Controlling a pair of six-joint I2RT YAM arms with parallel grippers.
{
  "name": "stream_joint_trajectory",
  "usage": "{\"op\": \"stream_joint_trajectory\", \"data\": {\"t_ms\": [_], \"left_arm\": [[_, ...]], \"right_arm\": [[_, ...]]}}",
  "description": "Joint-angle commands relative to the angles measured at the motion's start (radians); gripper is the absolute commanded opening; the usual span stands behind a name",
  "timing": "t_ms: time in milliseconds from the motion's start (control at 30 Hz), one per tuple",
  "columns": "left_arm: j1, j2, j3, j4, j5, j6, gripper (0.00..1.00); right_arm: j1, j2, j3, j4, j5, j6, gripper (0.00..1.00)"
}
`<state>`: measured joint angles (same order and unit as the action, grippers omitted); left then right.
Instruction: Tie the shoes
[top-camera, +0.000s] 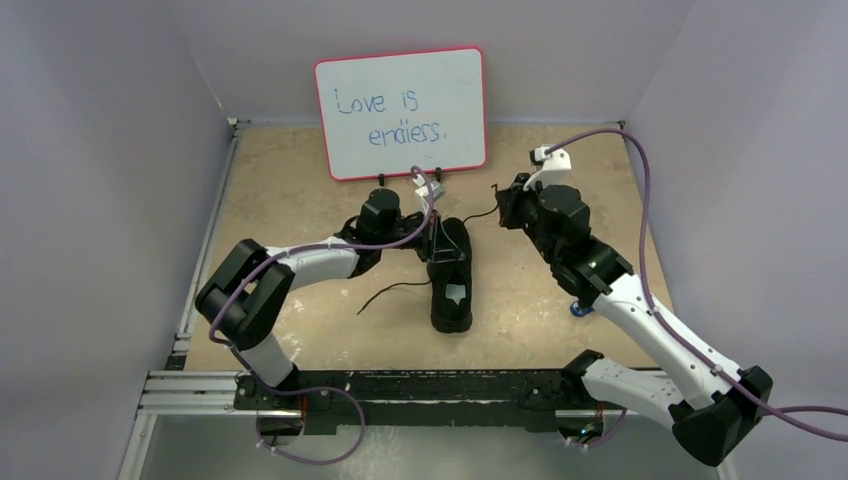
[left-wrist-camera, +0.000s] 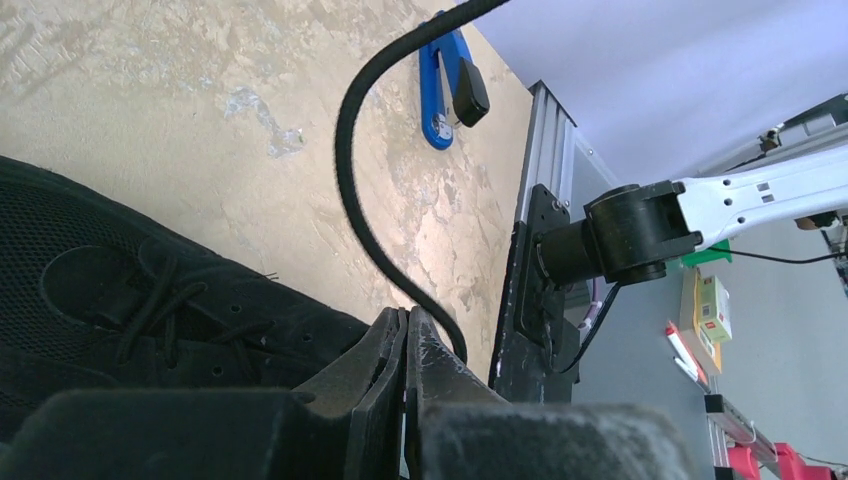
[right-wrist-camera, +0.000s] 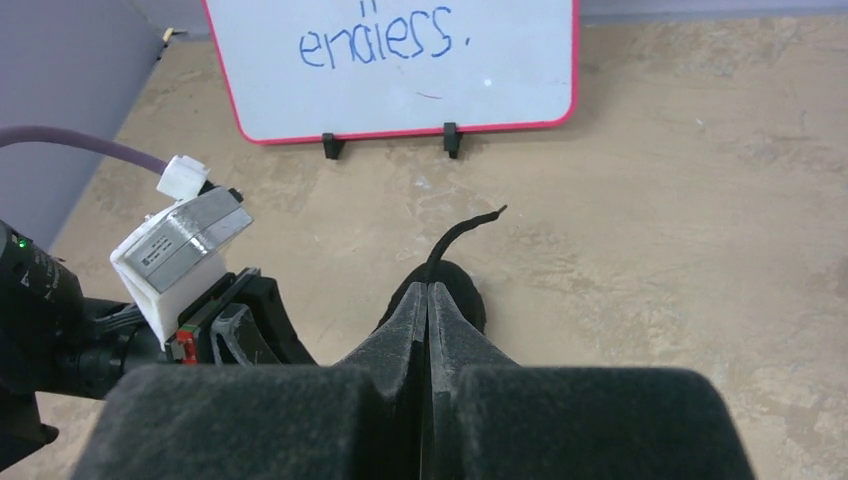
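The black shoe (top-camera: 450, 285) lies mid-table with its pale inner sole showing; it also fills the lower left of the left wrist view (left-wrist-camera: 120, 300). My left gripper (top-camera: 432, 232) is over the shoe's laced part, jaws pressed shut (left-wrist-camera: 408, 315). A black lace (left-wrist-camera: 345, 170) curves down to its tips and goes behind the right finger. My right gripper (top-camera: 500, 205) is right of the shoe's far end, shut (right-wrist-camera: 428, 288) on a lace (right-wrist-camera: 455, 232) whose free end sticks out past the tips. Another lace (top-camera: 390, 292) trails left on the table.
A whiteboard (top-camera: 400, 110) stands at the back, close behind both grippers (right-wrist-camera: 400, 60). A blue-and-black gadget (top-camera: 580, 308) lies under the right arm, also seen in the left wrist view (left-wrist-camera: 440, 95). Metal rails (top-camera: 190, 390) edge the table's front and left.
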<state>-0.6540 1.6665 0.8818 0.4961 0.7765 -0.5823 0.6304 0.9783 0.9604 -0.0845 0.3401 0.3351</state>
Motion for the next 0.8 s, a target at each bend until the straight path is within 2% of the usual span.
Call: {"op": "stream_joint_trajectory", "data": {"t_ms": [0, 167, 200, 367, 467, 633, 767], "left_arm": [[0.001, 0.003, 0.014, 0.120, 0.018, -0.044, 0.00], [0.014, -0.013, 0.031, 0.006, -0.026, 0.020, 0.00], [0.023, -0.019, 0.030, -0.014, -0.042, 0.027, 0.03], [0.075, -0.098, -0.045, 0.002, -0.133, 0.033, 0.26], [0.101, -0.143, -0.049, -0.077, -0.181, 0.073, 0.35], [0.201, -0.202, -0.111, -0.085, -0.174, 0.058, 0.42], [0.188, -0.204, -0.145, -0.047, -0.076, 0.084, 0.65]], "right_arm": [[-0.015, 0.022, 0.063, 0.044, -0.079, 0.031, 0.00], [-0.020, 0.004, 0.051, 0.026, -0.086, 0.038, 0.00], [-0.021, -0.001, 0.046, 0.025, -0.080, 0.040, 0.00], [-0.031, -0.007, 0.047, 0.019, -0.078, 0.037, 0.00], [-0.033, -0.006, 0.049, 0.022, -0.078, 0.030, 0.00], [-0.039, -0.003, 0.044, 0.022, -0.084, 0.034, 0.00], [-0.044, -0.002, 0.044, 0.021, -0.089, 0.030, 0.00]]}}
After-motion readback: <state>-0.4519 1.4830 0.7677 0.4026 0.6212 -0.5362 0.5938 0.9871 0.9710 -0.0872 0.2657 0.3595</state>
